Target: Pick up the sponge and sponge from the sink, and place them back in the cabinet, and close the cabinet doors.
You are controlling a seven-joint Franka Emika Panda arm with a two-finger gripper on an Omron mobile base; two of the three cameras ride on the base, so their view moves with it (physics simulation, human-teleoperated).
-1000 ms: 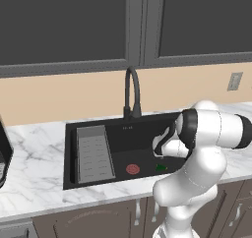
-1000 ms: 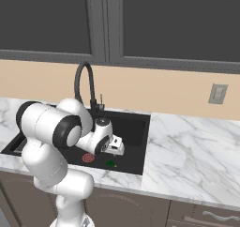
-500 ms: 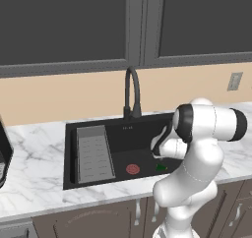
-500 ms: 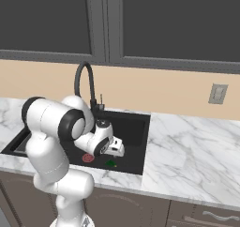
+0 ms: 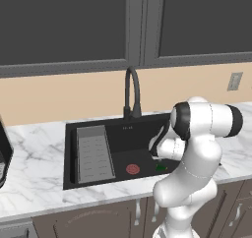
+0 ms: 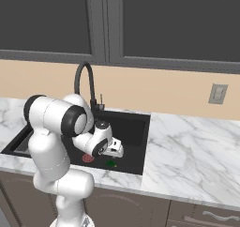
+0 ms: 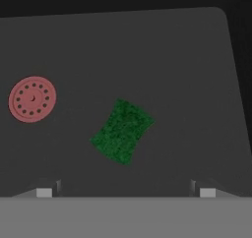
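Lowered open hand (image 7: pixel 125 192) over sponge (image 7: pixel 122 131), red drain disc (image 7: pixel 32 98) alongside.

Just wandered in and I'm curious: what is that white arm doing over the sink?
The arm is reaching down into the black sink, its gripper hovering with jaws wide open above a green sponge lying flat on the basin floor. Nothing is held yet. A red drain disc sits beside the sponge, apart from it. It looks poised to pick the sponge up.
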